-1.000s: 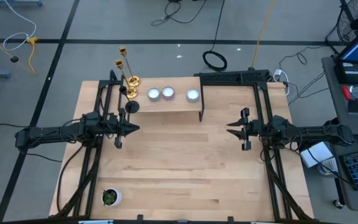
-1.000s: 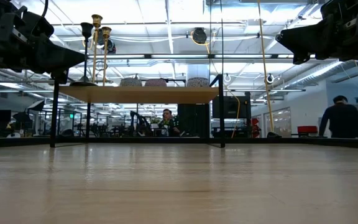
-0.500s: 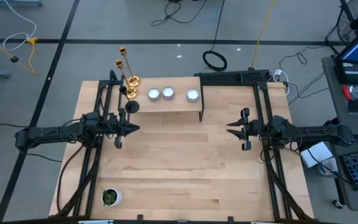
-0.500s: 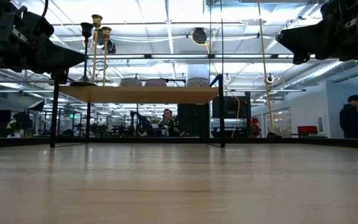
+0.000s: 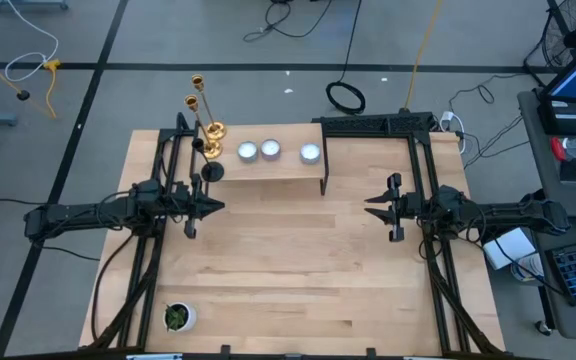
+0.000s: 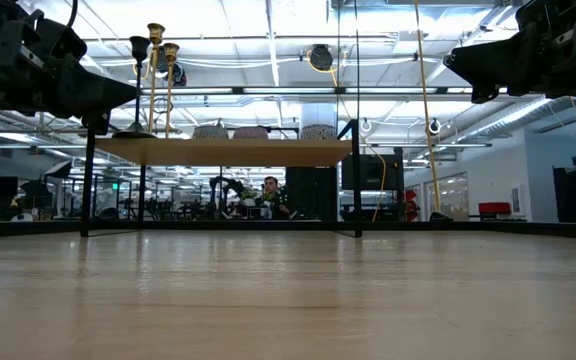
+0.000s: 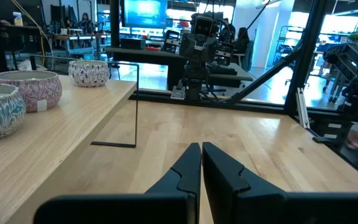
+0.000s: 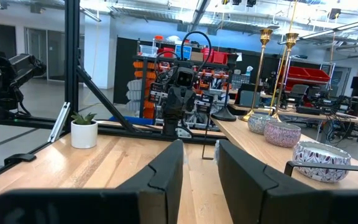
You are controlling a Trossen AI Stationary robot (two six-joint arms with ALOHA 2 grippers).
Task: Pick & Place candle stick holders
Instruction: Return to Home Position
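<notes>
Two slim gold candlesticks (image 5: 213,129) and a shorter black one (image 5: 211,170) stand on their round bases at the left end of a raised wooden shelf (image 5: 288,172). Three small white-silver tealight cups (image 5: 270,150) sit in a row along the shelf to their right. They also show in the right wrist view (image 8: 283,133) and the left wrist view (image 7: 28,89). My left gripper (image 5: 216,207) is shut and empty, above the table just in front of the shelf's left end. My right gripper (image 5: 371,208) is open and empty at the table's right, facing it.
A small green plant in a white pot (image 5: 177,317) stands near the table's near left corner. The shelf rests on thin black legs (image 6: 357,178). Black frame rails (image 5: 423,160) run along both table sides. Bare wood (image 5: 298,260) lies between the grippers.
</notes>
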